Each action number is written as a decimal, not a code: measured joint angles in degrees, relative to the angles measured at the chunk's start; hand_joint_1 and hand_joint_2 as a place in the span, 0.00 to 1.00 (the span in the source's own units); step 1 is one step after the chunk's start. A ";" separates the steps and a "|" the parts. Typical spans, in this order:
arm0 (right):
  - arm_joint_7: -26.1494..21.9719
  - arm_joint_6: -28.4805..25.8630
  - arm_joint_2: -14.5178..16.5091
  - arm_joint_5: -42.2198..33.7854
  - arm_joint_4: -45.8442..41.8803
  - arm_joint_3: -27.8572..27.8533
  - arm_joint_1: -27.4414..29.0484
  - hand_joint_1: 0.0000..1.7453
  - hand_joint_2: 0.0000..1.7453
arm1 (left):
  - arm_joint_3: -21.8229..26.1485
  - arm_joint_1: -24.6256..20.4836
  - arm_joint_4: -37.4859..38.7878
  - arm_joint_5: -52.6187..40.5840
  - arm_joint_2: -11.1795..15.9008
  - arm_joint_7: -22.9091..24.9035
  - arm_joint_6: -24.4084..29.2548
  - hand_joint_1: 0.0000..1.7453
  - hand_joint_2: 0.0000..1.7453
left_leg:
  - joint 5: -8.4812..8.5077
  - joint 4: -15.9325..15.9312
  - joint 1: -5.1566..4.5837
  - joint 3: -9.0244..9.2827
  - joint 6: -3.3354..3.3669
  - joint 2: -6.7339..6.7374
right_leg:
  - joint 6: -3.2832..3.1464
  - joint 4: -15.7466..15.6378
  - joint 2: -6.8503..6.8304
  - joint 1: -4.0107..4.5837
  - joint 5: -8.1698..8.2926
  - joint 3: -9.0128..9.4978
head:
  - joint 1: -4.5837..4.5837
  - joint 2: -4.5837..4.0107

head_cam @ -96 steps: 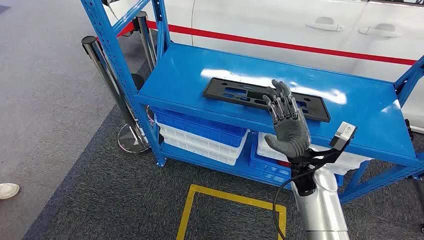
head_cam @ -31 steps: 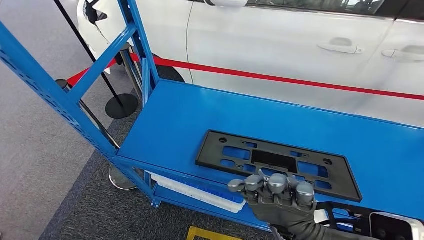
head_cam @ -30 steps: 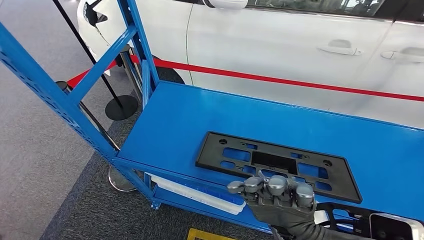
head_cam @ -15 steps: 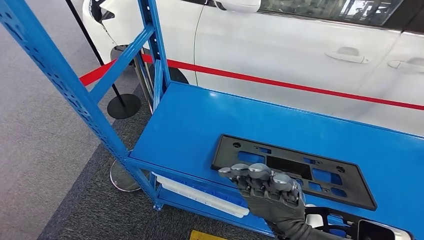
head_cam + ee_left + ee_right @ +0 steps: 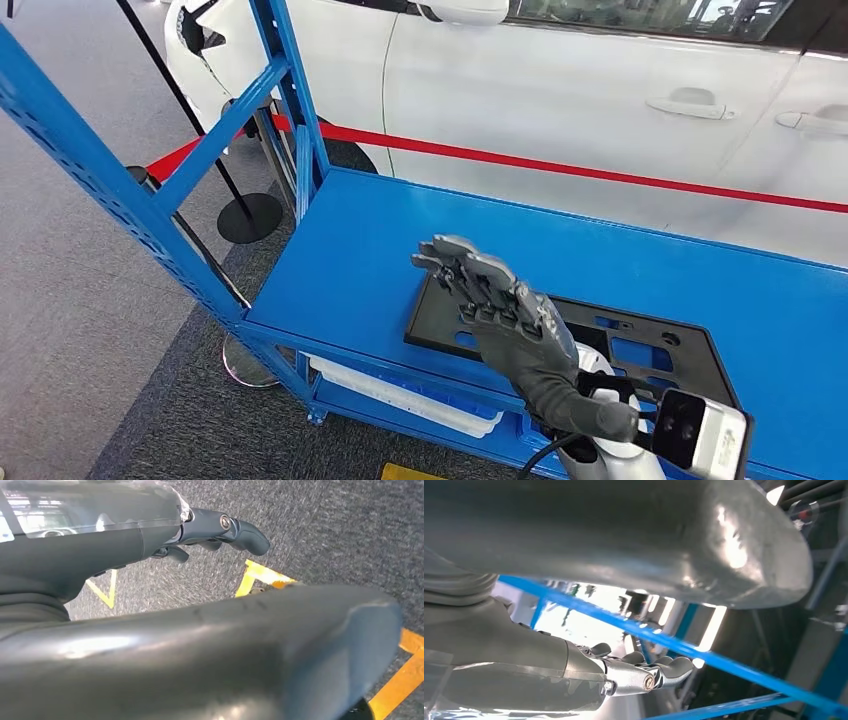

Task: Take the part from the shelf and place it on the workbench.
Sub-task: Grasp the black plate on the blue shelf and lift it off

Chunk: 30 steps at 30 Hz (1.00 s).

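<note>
A blue metal shelf (image 5: 360, 250) fills the middle of the head view, its glossy top deck framed by perforated blue uprights at the left; on that deck lies the part (image 5: 690, 345), a flat black rectangular plate with cut-out windows and small holes, lying near the front edge; the right hand (image 5: 505, 315) reaches in above the part's left end, fingers (image 5: 455, 262) extended and close together, holding nothing, and whether it touches the plate cannot be told; a white bin (image 5: 400, 395) sits on the lower tier beneath the deck; behind the shelf stands a white car (image 5: 600, 110), its doors and handles in view, with a red barrier belt (image 5: 560, 165) stretched in front of it from a black stanchion (image 5: 245, 215); the floor (image 5: 90, 330) is grey, with darker carpet under the shelf; in the left wrist view the left hand (image 5: 200, 535) hangs over dark carpet marked with yellow tape (image 5: 395, 680), its fingers loosely curled and empty.
</note>
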 joint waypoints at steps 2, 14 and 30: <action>0.54 -1.06 -0.36 -0.28 0.97 -0.08 -1.08 0.00 0.50 | -0.03 -0.08 0.00 0.13 0.10 0.02 -0.01 0.00 0.00 | 3.91 -7.52 0.24 3.46 -0.02 0.03 | 0.37 0.26 0.00 -0.04 -0.22 0.09 | 0.01 0.00; 1.39 -11.51 -2.68 9.23 5.74 0.14 -2.26 0.00 1.00 | -0.01 0.02 0.00 1.28 0.14 -0.07 -0.05 0.00 0.00 | 6.44 -14.45 -0.28 5.98 3.45 -0.01 | 3.12 16.88 -0.02 -0.11 -7.81 -7.96 | 0.11 0.00; 3.76 -30.40 -3.53 33.20 9.48 6.10 -4.85 0.00 1.00 | 0.59 0.19 0.00 1.32 0.05 -0.56 -0.78 0.00 0.00 | -0.52 1.37 -0.13 -1.31 0.34 -0.09 | 0.16 -0.24 -0.12 0.01 -0.04 0.13 | -0.07 0.00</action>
